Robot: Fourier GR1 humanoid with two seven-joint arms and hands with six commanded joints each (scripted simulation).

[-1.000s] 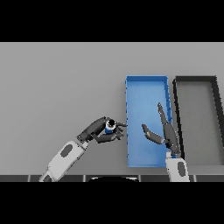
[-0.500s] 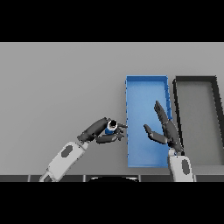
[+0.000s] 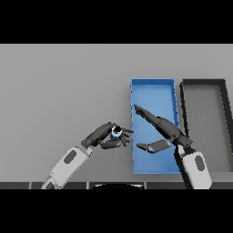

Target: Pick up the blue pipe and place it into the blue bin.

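Fingers (image 3: 119, 142) and thumb of my left hand (image 3: 105, 135) are curled round the small blue pipe with its dark ring end (image 3: 116, 132), pinching it between them so that only its top shows above the lower fingers. I see the pipe sitting just off the left wall of the open rectangular blue bin (image 3: 152, 91), outside it and over the flat grey bench (image 3: 59, 91); whether it clears the bench surface I cannot tell from this head view. My left arm reaches in from the lower left, wrist angled toward the bin.

My right hand (image 3: 164, 132) hangs over the blue bin's lower half, fingers straight and close together, pointing up and left across the bin floor, thumb stuck out below them; it holds nothing. On the far right, just beside the blue bin, stands a dark rectangular bin with a grey floor (image 3: 183, 98).
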